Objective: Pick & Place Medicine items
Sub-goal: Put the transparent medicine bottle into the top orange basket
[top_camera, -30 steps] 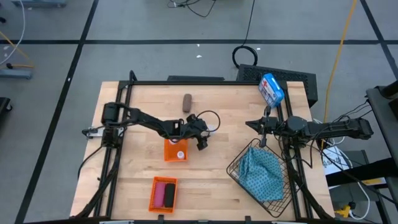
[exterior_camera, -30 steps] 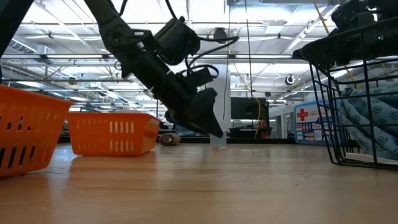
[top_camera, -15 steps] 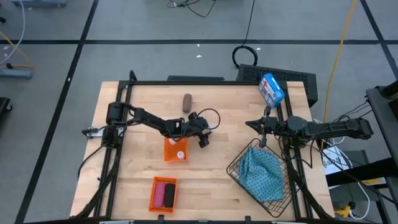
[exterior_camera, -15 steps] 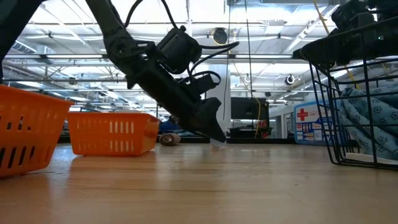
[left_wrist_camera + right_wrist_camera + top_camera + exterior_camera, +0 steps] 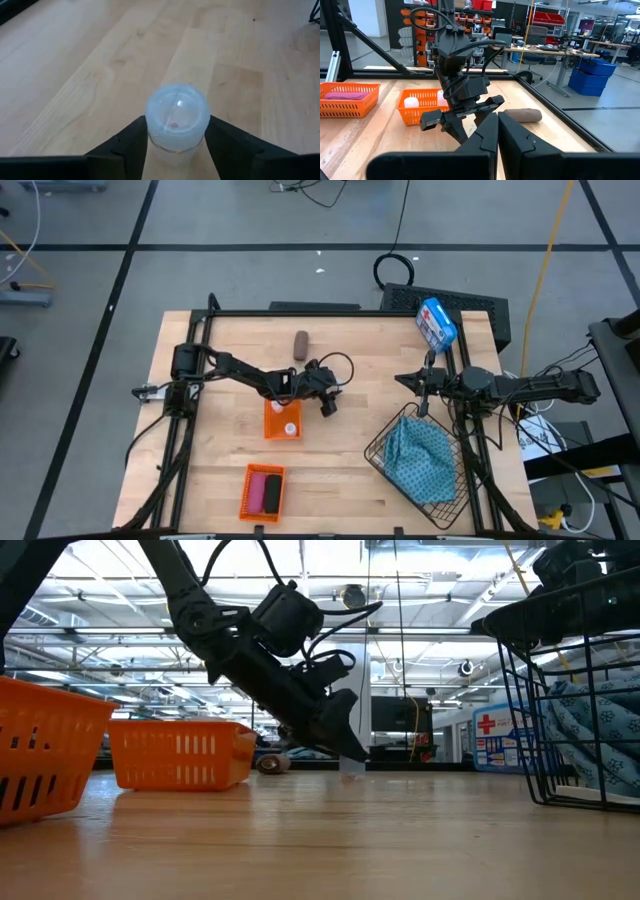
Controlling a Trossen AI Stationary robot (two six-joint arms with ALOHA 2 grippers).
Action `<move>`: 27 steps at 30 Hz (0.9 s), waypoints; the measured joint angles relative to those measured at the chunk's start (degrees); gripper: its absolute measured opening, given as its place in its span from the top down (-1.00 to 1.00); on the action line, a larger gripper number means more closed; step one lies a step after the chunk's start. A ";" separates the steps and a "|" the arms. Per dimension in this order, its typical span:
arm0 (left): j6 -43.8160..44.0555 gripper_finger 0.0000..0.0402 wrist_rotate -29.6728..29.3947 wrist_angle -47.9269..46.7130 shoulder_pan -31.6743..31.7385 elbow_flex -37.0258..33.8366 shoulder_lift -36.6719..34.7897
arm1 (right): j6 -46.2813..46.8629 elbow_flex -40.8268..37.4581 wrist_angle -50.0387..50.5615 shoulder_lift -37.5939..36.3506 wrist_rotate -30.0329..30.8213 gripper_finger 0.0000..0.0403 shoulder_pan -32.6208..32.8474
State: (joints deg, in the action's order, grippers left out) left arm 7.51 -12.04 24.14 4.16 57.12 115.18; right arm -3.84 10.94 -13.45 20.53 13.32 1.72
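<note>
While left gripper (image 5: 176,150) is closing around one white vial (image 5: 177,117), two orange baskets (image 5: 282,420), right gripper (image 5: 496,131) shut empty.

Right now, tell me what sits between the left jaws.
A white vial, upright on the table, sits between the left gripper fingers; the left wrist view shows it.

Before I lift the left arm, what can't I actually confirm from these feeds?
- Vial, left wrist view: its base and contact with the table are cut off by the left gripper.
- Same vial, high view: hidden under the left gripper.
- Near orange basket, low view: its wall hides the contents.
- Wire basket, high view: the blue cloth covers whatever lies beneath.
</note>
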 joint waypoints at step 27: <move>-1.07 0.24 -0.38 2.99 -0.16 0.07 4.50 | -0.07 0.00 0.06 -0.02 0.00 1.00 0.00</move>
State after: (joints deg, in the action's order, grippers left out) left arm 6.44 -12.43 27.13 4.00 57.19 119.68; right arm -3.90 10.94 -13.40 20.51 13.33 1.72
